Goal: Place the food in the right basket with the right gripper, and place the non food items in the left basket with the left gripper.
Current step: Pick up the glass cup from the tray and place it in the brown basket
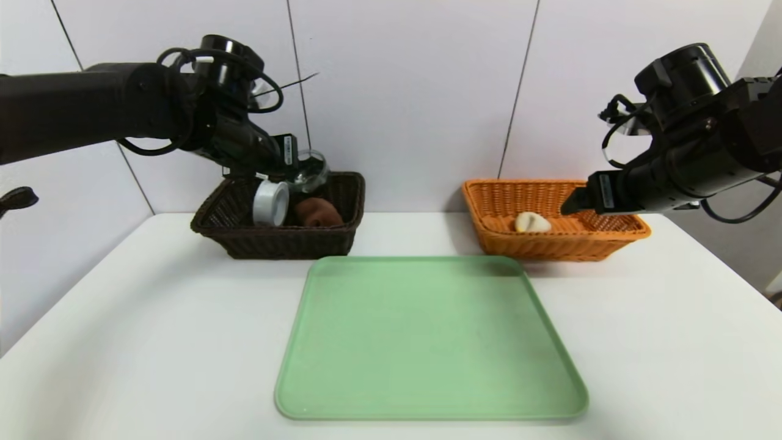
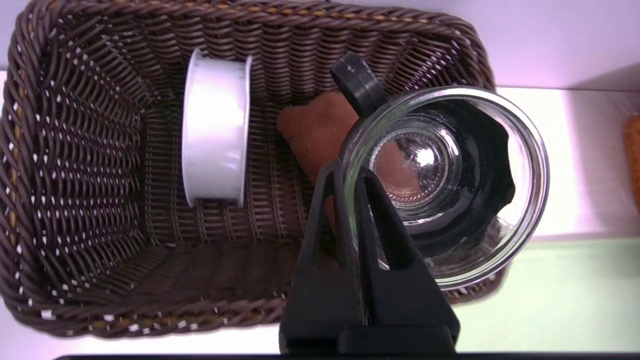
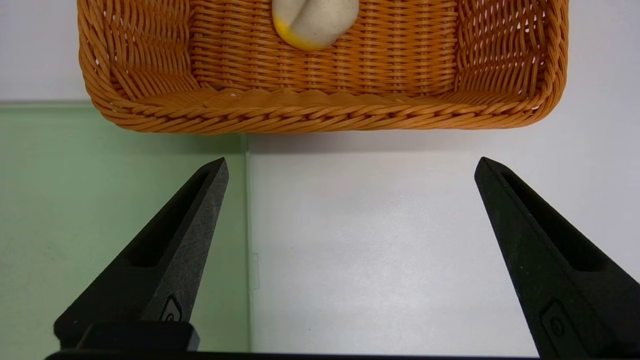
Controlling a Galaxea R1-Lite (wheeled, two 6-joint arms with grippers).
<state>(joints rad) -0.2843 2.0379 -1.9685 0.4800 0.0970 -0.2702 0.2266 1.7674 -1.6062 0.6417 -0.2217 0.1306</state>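
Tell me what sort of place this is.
Probably a lab test bench for robot sorting, not a home: a bare white table against plain wall panels, a green tray centred on it, a dark basket and an orange basket behind.

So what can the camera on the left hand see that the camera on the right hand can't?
Only the left wrist view shows the dark brown basket with a roll of white tape and a brown cloth thing inside, plus the left gripper, its fingers pinched on the rim of a glass jar over the basket.

Only the right wrist view shows the inside of the orange basket with a pale bun-like food, and the right gripper wide open, holding nothing.

Both show the green tray and the white table.
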